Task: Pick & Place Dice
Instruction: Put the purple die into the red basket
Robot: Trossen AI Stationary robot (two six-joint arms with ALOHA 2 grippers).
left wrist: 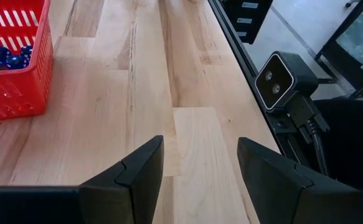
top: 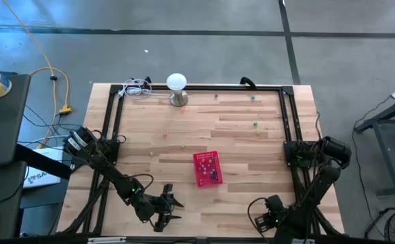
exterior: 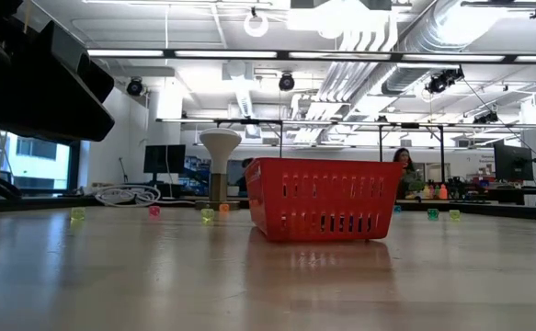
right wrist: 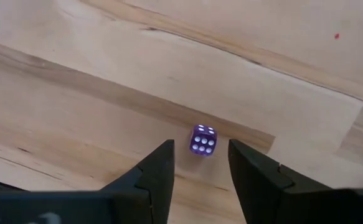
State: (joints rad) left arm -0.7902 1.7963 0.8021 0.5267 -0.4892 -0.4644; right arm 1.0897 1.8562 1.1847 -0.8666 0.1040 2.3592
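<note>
The right tool (right wrist: 197, 171), its fingers spread apart over the desk (right wrist: 75, 93) near its front right edge, has the purple die (right wrist: 203, 140) lying just ahead of its tips, in line with their gap and not yet pinched.

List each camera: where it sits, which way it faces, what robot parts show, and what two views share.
High: overhead, straight down; both arms, red basket.
Low: table height, level across; basket, left claw.
Left wrist: past open left claw toward basket.
Right wrist: down past right claw at purple die.
Shared: high, low and left wrist show the basket.
</note>
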